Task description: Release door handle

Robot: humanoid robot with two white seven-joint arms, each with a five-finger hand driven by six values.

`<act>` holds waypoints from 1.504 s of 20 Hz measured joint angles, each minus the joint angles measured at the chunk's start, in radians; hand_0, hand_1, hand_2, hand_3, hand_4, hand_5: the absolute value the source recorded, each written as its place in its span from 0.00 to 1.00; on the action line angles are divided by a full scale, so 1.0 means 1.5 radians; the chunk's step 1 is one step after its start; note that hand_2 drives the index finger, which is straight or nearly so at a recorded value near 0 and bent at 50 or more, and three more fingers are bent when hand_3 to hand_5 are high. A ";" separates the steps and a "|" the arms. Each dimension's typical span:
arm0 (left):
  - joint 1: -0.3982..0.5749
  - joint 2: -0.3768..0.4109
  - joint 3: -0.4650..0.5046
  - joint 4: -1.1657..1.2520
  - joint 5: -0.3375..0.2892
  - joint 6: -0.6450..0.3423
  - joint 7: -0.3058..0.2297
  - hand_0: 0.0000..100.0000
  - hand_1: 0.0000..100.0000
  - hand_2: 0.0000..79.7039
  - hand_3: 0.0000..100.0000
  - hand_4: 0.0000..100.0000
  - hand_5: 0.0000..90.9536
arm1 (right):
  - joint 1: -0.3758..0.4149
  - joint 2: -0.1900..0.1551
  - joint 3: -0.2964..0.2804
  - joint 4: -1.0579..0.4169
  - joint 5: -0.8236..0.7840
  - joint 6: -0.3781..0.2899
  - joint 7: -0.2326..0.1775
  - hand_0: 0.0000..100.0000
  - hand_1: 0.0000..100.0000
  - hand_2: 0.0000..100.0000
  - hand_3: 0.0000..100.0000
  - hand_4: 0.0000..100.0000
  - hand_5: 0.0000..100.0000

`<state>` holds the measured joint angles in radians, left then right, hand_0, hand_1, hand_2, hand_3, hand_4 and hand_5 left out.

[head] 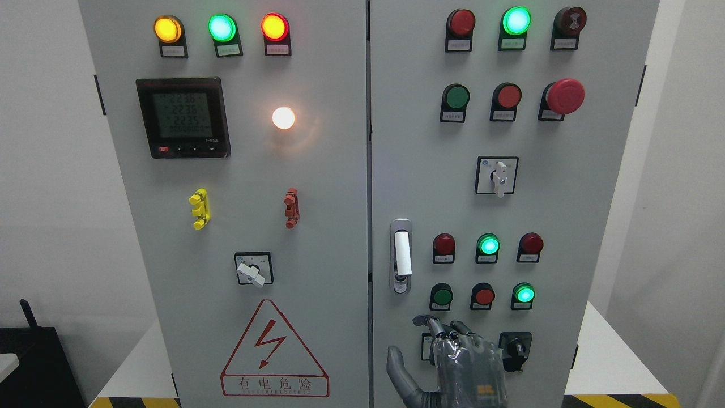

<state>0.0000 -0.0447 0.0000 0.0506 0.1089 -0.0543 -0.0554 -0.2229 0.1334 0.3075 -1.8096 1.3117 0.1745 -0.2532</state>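
1. Grey cabinet (317, 187) with two doors fills the head view; the door handle (401, 256) sits on the right door just beside the centre seam, its long axis upright, white grip lying flat in its metal plate.
2. One hand (453, 362) shows at the bottom edge, right of the middle, so I judge it the right hand. It is below the handle and a little to the right, apart from it.
3. Its fingers (436, 327) are loosely bent and hold nothing; the thumb stands out to the left.
4. By my judgement the handle is not yet grasped; what remains is bringing the hand up to it.
5. No left hand is visible.
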 measured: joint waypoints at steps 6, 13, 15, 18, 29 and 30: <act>0.000 0.000 0.000 0.000 0.000 0.000 0.000 0.12 0.39 0.00 0.00 0.00 0.00 | -0.017 -0.003 -0.006 -0.009 0.036 0.001 -0.002 0.34 0.09 0.90 1.00 0.83 0.93; 0.000 -0.001 0.000 0.000 0.000 0.000 0.000 0.12 0.39 0.00 0.00 0.00 0.00 | -0.052 -0.005 -0.004 -0.013 0.069 0.001 0.056 0.32 0.08 0.93 1.00 0.85 0.96; 0.000 -0.001 0.000 0.000 0.000 0.000 0.000 0.12 0.39 0.00 0.00 0.00 0.00 | -0.060 -0.005 -0.002 -0.013 0.076 0.001 0.070 0.32 0.07 0.94 1.00 0.85 0.96; 0.000 -0.001 0.000 0.000 0.000 0.000 0.000 0.12 0.39 0.00 0.00 0.00 0.00 | -0.073 -0.005 0.000 -0.013 0.081 0.001 0.092 0.32 0.05 0.94 1.00 0.85 0.97; 0.000 -0.001 0.000 0.000 0.000 0.000 0.000 0.12 0.39 0.00 0.00 0.00 0.00 | -0.120 -0.003 -0.001 -0.001 0.091 0.015 0.161 0.32 0.02 0.98 1.00 0.89 0.98; 0.000 -0.001 0.000 0.000 0.000 0.000 0.000 0.12 0.39 0.00 0.00 0.00 0.00 | -0.123 -0.003 -0.001 0.000 0.092 0.019 0.164 0.32 0.02 0.98 1.00 0.89 0.98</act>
<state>0.0000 -0.0459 0.0000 0.0506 0.1089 -0.0543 -0.0554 -0.4080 0.1290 0.3065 -1.8101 1.4493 0.2023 -0.0077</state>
